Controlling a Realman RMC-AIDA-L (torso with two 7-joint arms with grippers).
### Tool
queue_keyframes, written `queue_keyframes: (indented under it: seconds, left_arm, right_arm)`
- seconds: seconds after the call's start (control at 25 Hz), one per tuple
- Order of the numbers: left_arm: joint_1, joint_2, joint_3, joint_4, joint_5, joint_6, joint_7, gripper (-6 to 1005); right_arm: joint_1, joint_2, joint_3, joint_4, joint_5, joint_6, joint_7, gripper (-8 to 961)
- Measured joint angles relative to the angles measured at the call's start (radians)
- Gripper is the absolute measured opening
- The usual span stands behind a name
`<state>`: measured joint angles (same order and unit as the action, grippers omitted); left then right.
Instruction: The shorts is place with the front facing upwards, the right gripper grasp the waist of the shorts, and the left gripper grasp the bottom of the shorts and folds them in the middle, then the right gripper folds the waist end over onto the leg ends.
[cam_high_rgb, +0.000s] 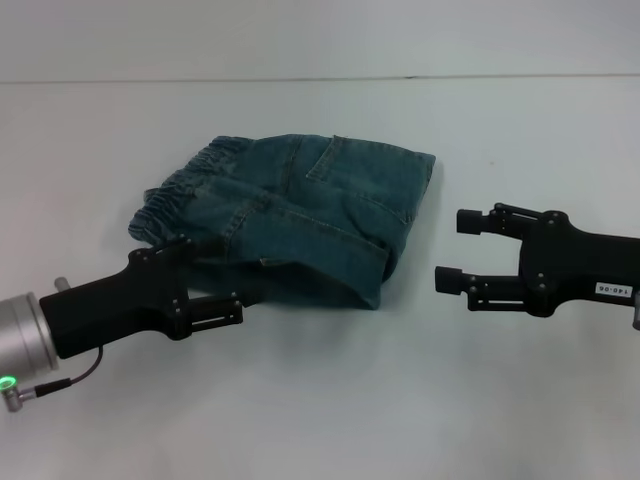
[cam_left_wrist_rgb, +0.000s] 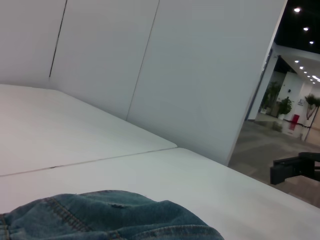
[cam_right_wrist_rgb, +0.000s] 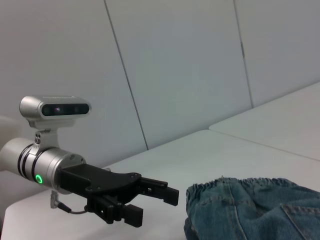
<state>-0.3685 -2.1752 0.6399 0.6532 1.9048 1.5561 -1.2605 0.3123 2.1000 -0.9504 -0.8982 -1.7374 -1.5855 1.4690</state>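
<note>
— How far along are you?

— I am resting my left claw (cam_high_rgb: 235, 305) at the near edge of the shorts (cam_high_rgb: 300, 215), fingers spread and gripping nothing. The shorts are lying loosely spread out, unfolded, in the middle of the tabletop (cam_high_rgb: 320, 420), elastic waist showing on the left side.

— And the right?

— My right claw (cam_high_rgb: 452, 250) is hovering just beside the shorts, wide and empty. I am judging both folds still to do.
</note>
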Motion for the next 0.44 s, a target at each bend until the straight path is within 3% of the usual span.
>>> queue_keyframes:
  seconds: [0.44]
  left_arm:
    - [0.014,0.0,0.001,0.006,-0.003,0.004,-0.002,934]
  right_arm:
    - [-0.002,0.0,-0.019,0.008,0.024,0.008,0.013,925]
